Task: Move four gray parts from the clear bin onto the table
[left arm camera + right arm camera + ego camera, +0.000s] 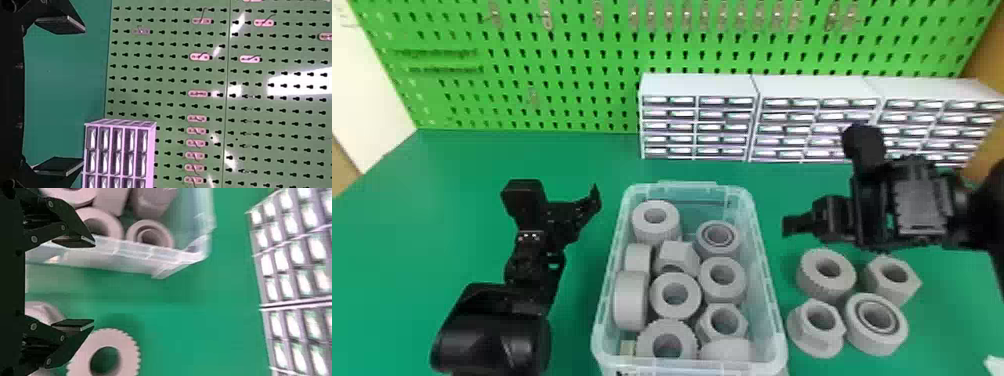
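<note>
The clear bin (768,300) stands at front centre holding several gray parts, among them a tall ring (655,231) and a hex nut (709,320). On the table right of it lie a toothed ring (809,286), a hex nut (906,289), a flanged nut (802,336) and a round part (867,340). My right gripper (824,225) is above the table behind these; in its wrist view the gripper (94,283) is open and empty, the toothed ring (129,348) beyond one finger. Left of the bin, my left gripper (558,195) stands open; its wrist view shows this gripper (74,95) empty.
White drawer cabinets (699,85) line the back of the green table (482,160) from centre to right, in front of a green pegboard (572,65). The bin's raised walls stand between my two arms.
</note>
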